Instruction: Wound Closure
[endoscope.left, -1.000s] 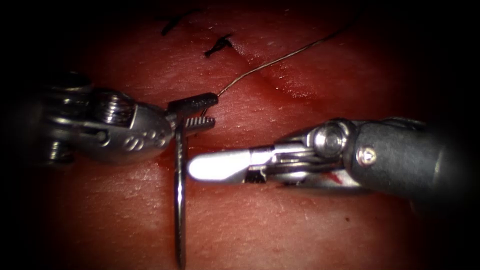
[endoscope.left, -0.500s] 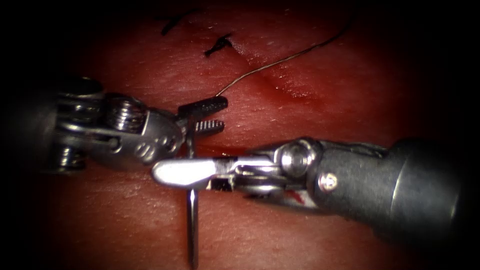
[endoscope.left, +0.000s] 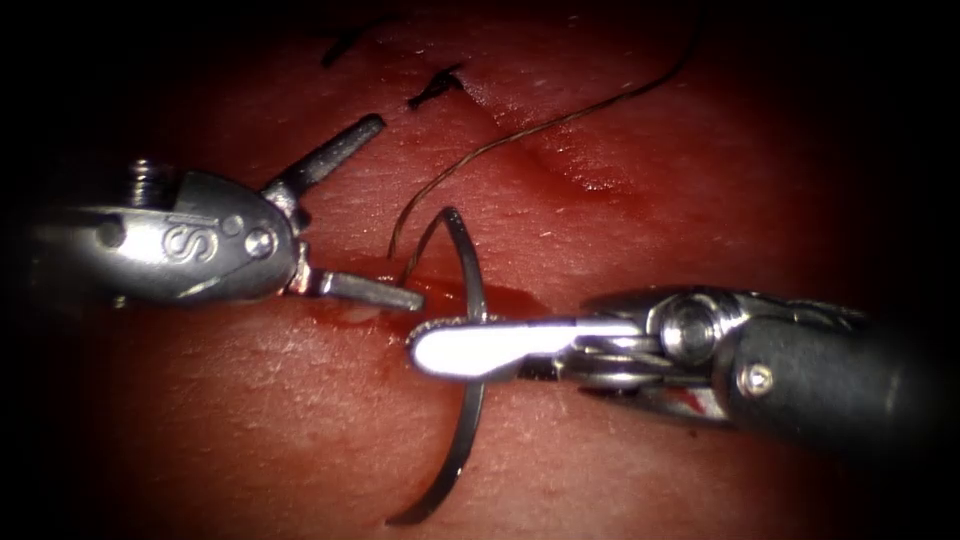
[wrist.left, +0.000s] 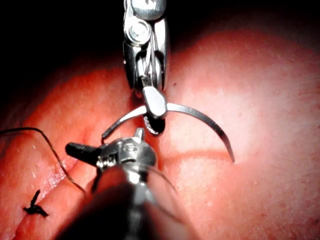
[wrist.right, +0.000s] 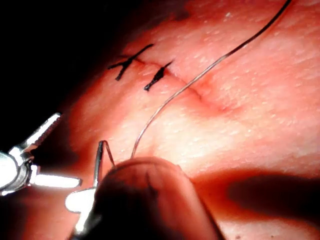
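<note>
Right tool (endoscope.left: 450, 350) fingers clamp the stiff, slippery needle (endoscope.left: 478, 300) mid-curve, a sound hold, clear of the tissue (endoscope.left: 650, 150); left tool (endoscope.left: 390, 210) fingers gape wide, empty.

Tissue (endoscope.left: 620, 130) carries all: thread (endoscope.left: 520, 130) across cut (endoscope.left: 560, 165), red fluid (endoscope.left: 345, 308), 2 knotted stitches (endoscope.left: 435, 90)

Needle (endoscope.left: 470, 300) above tissue (endoscope.left: 250, 420), between tools.
</note>
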